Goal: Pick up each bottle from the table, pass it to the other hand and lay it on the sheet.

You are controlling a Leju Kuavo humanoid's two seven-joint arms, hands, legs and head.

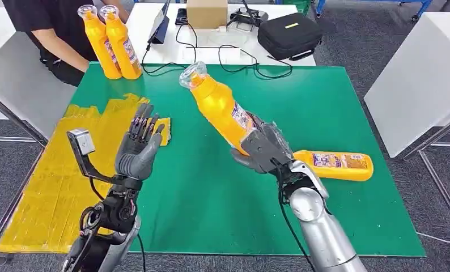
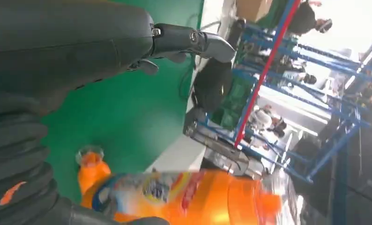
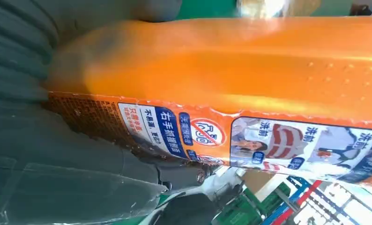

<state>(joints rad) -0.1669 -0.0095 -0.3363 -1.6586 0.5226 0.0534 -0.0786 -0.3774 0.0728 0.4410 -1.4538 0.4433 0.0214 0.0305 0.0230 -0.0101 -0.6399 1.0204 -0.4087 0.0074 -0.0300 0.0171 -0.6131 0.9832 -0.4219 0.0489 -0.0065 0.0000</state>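
Observation:
My right hand (image 1: 263, 148) grips the lower body of an orange bottle (image 1: 220, 106) with a clear cap, holding it tilted up and to the left above the green table (image 1: 211, 192); its label (image 3: 249, 140) shows close up in the right wrist view. My left hand (image 1: 140, 144) is raised to the bottle's left, fingers straight and apart, holding nothing. The same bottle (image 2: 184, 194) appears blurred in the left wrist view, beyond my left hand's fingers (image 2: 193, 40). A second orange bottle (image 1: 333, 164) lies on its side behind my right wrist. The yellow sheet (image 1: 58, 170) covers the table's left part.
Two more orange bottles (image 1: 112, 42) stand upright at the table's far left corner in front of a person in black (image 1: 52, 34). Behind the green table a white table (image 1: 155, 51) carries a cardboard box (image 1: 207, 12), a black case (image 1: 289, 35) and cables. A white panel (image 1: 415, 79) stands to the right.

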